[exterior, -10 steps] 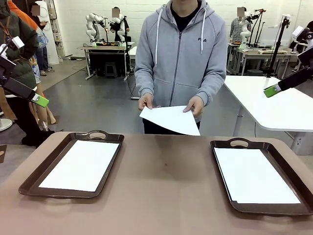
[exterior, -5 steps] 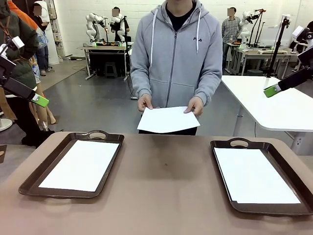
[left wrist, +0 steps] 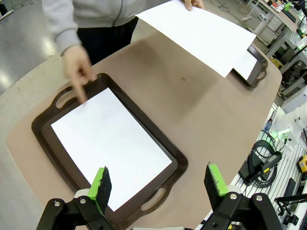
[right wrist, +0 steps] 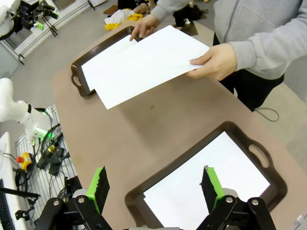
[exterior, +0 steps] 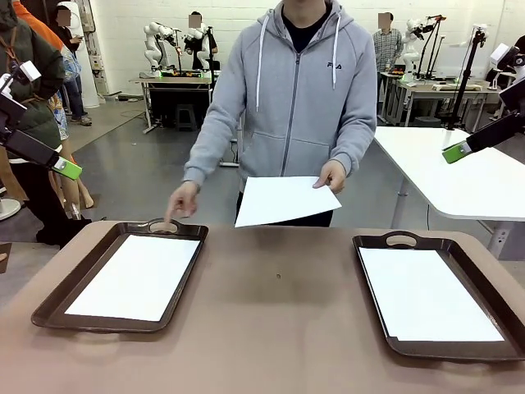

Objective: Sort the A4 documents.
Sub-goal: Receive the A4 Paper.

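One A4 document is held above the table's far edge, at 12 o'clock, by a person's hand. The other hand points at the tray at 9 o'clock, where another sheet lies; a third sheet lies in the tray at 3 o'clock. The left gripper and the right gripper hang above with fingers wide apart, holding nothing.

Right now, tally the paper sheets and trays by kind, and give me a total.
A4 documents: 3, one in the left tray, one in the right tray, one in the person's hand.
Dark brown trays: 2, left tray and right tray.
Total: 5
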Controlling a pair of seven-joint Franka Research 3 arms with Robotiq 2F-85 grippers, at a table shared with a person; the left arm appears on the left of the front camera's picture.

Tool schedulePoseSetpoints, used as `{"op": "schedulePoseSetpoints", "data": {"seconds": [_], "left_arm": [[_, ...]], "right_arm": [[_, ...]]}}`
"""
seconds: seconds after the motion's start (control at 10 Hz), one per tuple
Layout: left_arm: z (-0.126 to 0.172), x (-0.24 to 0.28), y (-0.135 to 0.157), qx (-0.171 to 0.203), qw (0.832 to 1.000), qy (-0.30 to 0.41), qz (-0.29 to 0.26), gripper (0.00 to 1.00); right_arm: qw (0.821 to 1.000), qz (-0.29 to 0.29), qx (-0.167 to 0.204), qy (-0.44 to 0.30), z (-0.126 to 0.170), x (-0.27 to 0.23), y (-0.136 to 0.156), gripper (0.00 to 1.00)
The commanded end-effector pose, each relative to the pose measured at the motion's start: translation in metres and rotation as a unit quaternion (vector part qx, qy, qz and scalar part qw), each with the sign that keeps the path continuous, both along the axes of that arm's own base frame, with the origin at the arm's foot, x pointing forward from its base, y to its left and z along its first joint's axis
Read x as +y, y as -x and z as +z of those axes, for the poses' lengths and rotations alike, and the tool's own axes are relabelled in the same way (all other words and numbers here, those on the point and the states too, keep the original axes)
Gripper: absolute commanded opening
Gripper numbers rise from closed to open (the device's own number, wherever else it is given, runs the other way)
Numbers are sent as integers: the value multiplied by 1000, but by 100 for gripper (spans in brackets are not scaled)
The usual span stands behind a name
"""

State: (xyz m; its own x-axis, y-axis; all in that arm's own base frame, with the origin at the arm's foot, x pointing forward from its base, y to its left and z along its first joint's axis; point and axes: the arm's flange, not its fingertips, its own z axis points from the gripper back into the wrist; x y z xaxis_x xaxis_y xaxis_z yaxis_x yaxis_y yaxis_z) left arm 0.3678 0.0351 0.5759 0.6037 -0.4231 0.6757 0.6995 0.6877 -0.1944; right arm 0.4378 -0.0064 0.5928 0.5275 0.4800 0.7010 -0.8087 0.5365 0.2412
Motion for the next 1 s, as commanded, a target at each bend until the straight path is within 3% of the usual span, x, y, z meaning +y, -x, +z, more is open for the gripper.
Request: {"op": "schedulePoseSetpoints", "data": {"seconds": [0.0, 0.9], "left_arm": [[0, -1, 0, 0, 1000, -3, 2, 100], [0, -1, 0, 0, 1000, -3, 2, 100]], "right_arm": [[1000, 6, -3, -5, 0, 1, 1, 100], [1000, 6, -3, -5, 0, 1, 1, 100]]}}
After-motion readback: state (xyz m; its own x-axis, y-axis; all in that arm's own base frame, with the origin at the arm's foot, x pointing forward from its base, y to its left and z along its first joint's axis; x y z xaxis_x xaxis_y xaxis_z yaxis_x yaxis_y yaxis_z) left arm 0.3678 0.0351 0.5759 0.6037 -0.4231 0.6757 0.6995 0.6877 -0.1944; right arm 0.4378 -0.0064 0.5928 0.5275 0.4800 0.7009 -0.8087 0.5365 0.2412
